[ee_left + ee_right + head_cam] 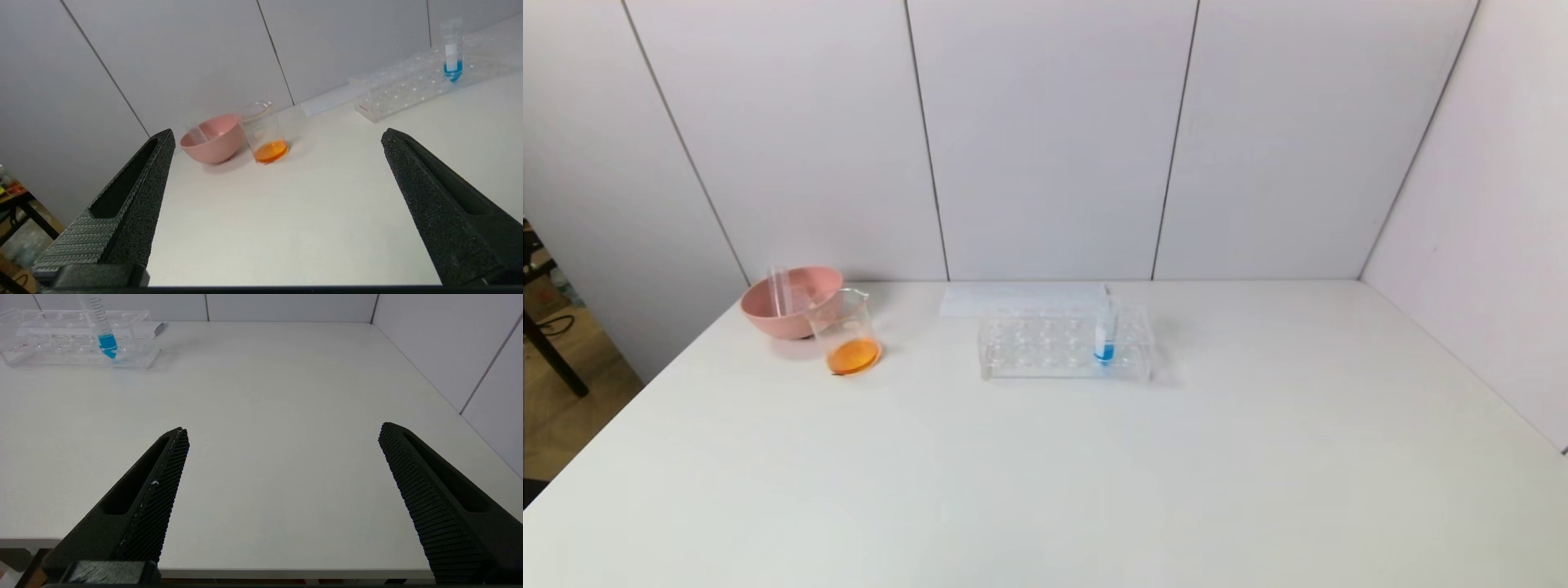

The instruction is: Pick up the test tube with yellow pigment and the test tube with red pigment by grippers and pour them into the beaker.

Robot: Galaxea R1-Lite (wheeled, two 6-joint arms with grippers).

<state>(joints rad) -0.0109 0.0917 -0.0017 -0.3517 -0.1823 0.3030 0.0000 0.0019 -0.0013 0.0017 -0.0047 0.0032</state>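
Counter (1045, 474): white, fills lower frame.
Beaker (845, 331): left of centre, orange liquid, touching pink bowl (788, 300).
Left claw (278, 136): released, empty.
Right claw (282, 430): released, empty.

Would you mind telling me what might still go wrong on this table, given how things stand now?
1. The beaker holding orange liquid stands right against the pink bowl; a nudge to the bowl might tip it and spill.
2. A clear tube leans inside the bowl and may roll or slide out if it is moved.
3. The blue tube stands alone in the clear rack, easy to knock when reaching past.
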